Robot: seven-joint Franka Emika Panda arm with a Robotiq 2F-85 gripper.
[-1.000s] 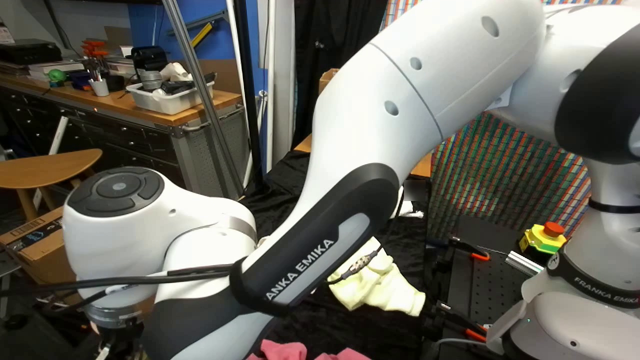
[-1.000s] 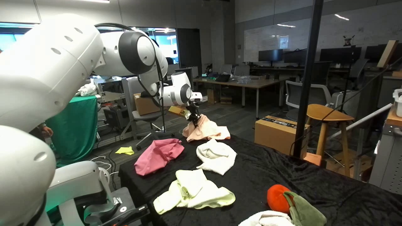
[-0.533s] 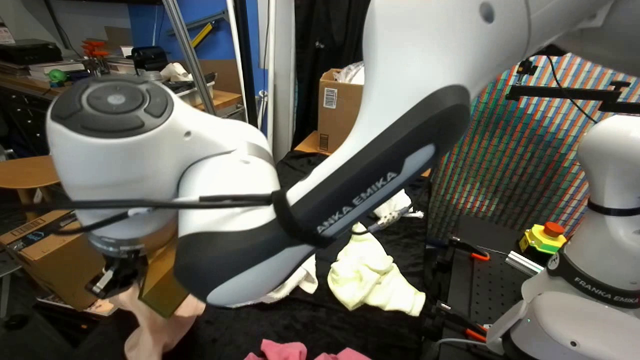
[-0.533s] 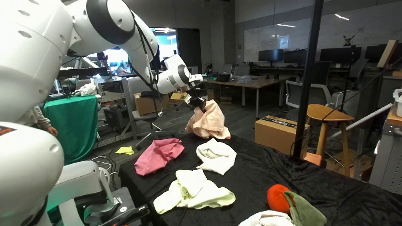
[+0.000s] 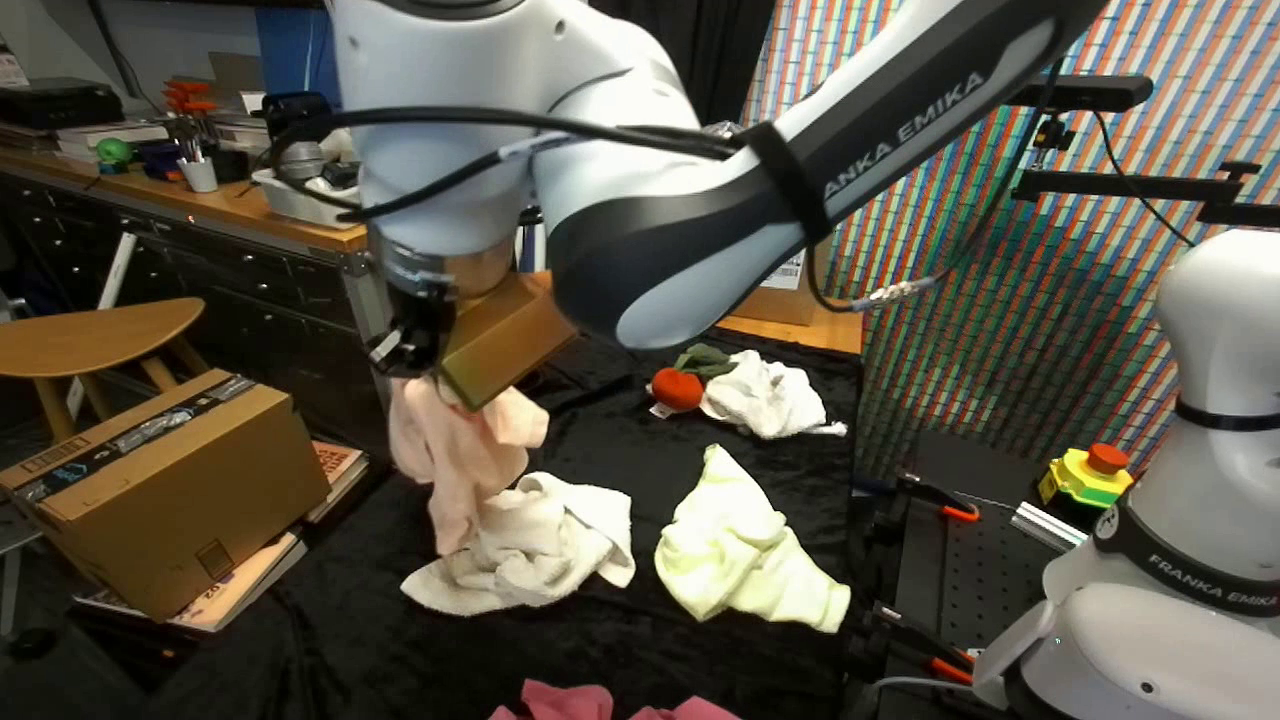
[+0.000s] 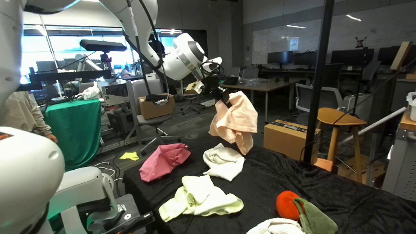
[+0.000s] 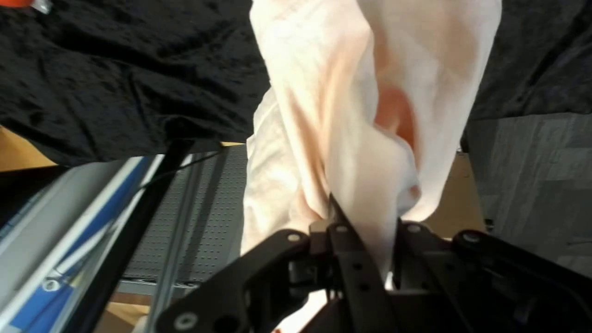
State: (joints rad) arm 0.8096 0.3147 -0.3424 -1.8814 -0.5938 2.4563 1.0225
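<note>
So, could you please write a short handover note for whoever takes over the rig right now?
Jaws: closed on the peach cloth, pinching its upper part.
Where things are: the peach cloth hangs above the black-covered table. A white cloth lies near its lower end; whether they touch, I cannot tell. Also on the table: a pink cloth, a pale yellow-green cloth, and a red round thing beside a second white cloth.
Done: peach cloth gripped and hanging.
Left: peach cloth not yet set down.
</note>
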